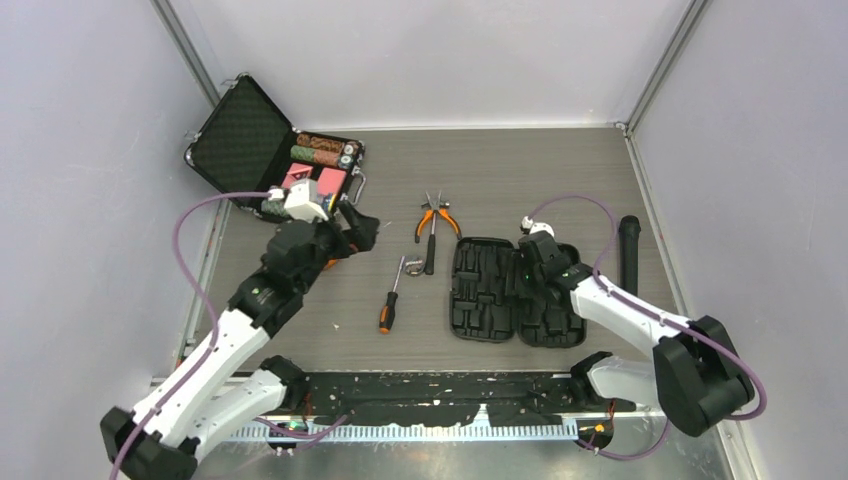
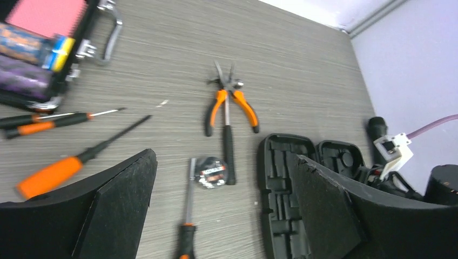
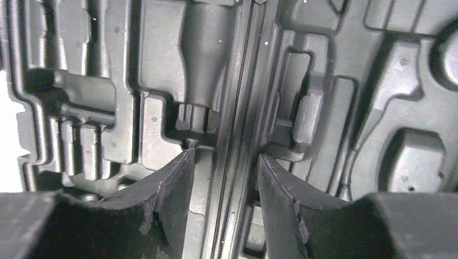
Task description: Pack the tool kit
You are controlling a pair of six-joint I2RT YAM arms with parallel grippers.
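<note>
Tool kit case (image 1: 490, 295) lies open at centre-right of the bench (image 1: 500, 170). Right end effector (image 3: 227, 152) released, straddling its hinge (image 3: 233, 81). Left end effector (image 2: 221, 156) released, empty. Pliers (image 1: 436, 218) lie at its 3 o'clock, long axis 12-to-6. Left arm nearer.

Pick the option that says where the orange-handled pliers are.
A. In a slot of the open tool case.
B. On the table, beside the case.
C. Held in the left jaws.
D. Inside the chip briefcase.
B: the pliers lie flat on the table, just outside the open tool case on its left-arm side, and nothing holds them.
</note>
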